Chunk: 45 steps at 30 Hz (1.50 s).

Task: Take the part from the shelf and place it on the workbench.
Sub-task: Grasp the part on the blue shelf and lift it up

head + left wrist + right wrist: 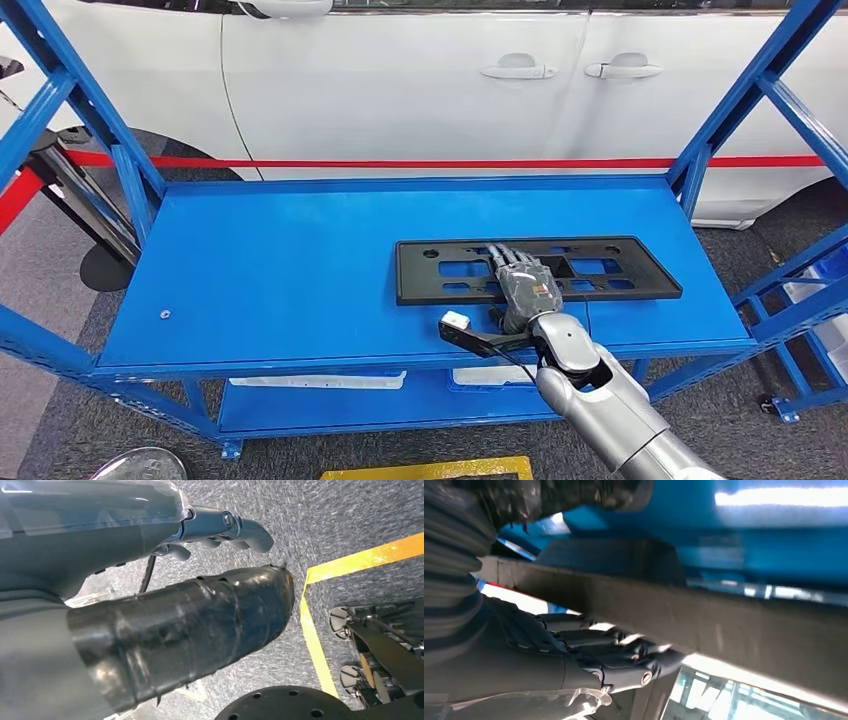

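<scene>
Right hand (524, 282) flat on part (620, 268), perhaps gripping.

A white car (420, 80) with two door handles stands at the far side behind a red barrier tape (450, 163). Grey carpet (60, 300) covers the floor, with yellow floor tape (430, 468) at the near edge.

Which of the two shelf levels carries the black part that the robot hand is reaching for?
The upper shelf board: the black part lies flat on it under the right hand. The lower board carries only pale flat items.
</scene>
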### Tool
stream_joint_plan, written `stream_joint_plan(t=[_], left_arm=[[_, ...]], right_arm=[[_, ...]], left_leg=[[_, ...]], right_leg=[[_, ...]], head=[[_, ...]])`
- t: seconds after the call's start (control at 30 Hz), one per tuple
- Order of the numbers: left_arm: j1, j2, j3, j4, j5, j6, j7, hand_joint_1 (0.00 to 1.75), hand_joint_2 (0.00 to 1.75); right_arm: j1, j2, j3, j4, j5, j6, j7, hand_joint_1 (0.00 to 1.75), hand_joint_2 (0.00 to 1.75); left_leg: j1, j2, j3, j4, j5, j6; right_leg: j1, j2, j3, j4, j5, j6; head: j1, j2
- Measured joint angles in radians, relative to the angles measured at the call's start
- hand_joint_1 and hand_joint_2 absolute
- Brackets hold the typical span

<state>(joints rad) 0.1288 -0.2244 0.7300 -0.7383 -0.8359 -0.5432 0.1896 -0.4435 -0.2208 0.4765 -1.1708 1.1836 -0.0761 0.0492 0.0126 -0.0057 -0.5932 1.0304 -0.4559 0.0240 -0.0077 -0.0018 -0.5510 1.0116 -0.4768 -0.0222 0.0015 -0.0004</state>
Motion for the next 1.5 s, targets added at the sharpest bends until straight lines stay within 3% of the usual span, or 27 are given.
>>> stream_joint_plan(t=[0.13,0.4,0.53,0.93,1.07,1.3,1.5], left_arm=[[0.027,-0.013,-0.012,-0.046,0.019,-0.004,0.017,0.00,0.00],[0.024,-0.013,-0.007,-0.041,0.048,0.024,0.007,0.00,0.00],[0.020,-0.011,-0.004,-0.031,0.049,0.033,0.002,0.00,1.75],[-0.026,0.018,0.021,0.061,0.048,0.074,-0.043,0.00,1.75],[-0.029,0.020,0.021,0.066,0.026,0.095,-0.045,0.00,1.75],[0.003,0.016,0.014,0.027,-0.034,0.070,-0.039,0.00,1.75],[0.028,0.014,0.013,-0.004,-0.093,0.055,-0.058,0.00,1.75]], right_arm=[[0.011,0.001,0.001,-0.016,-0.001,0.004,-0.001,1.75,1.75],[0.014,0.001,0.002,-0.047,-0.010,0.009,-0.007,1.75,1.75],[0.018,0.001,0.004,-0.053,-0.018,0.011,-0.014,1.75,1.75],[0.037,-0.007,0.007,-0.126,-0.078,0.026,-0.052,1.75,1.75],[0.048,-0.014,0.008,-0.185,-0.158,0.058,-0.072,1.75,1.75],[0.078,-0.021,0.008,-0.415,-0.367,0.115,-0.152,1.75,1.75],[0.132,-0.025,0.066,-0.631,-0.397,0.097,-0.206,1.75,1.75]], left_leg=[[-0.002,0.000,0.000,0.001,-0.002,0.003],[-0.001,0.000,0.002,0.001,-0.002,0.002],[-0.001,0.000,0.003,0.000,-0.002,0.002],[0.000,0.000,0.003,0.000,-0.002,0.002],[0.000,0.002,0.004,0.000,-0.002,0.001],[-0.001,0.005,0.005,0.001,-0.004,0.000],[-0.009,0.004,0.005,0.003,-0.008,0.005]], right_leg=[[-0.005,0.000,0.000,-0.001,-0.002,0.035],[-0.004,-0.001,-0.001,0.004,-0.006,0.041],[-0.003,-0.001,-0.001,0.006,-0.007,0.040],[-0.003,0.000,-0.002,0.007,-0.007,0.039],[-0.003,0.001,-0.002,0.007,-0.007,0.039],[-0.003,0.004,-0.002,0.007,-0.007,0.038],[-0.008,0.002,-0.001,0.004,-0.008,0.043]], head=[[0.000,0.000],[0.000,0.000],[0.000,0.000],[0.000,0.000],[0.000,0.000],[0.000,0.000],[0.000,0.000]])
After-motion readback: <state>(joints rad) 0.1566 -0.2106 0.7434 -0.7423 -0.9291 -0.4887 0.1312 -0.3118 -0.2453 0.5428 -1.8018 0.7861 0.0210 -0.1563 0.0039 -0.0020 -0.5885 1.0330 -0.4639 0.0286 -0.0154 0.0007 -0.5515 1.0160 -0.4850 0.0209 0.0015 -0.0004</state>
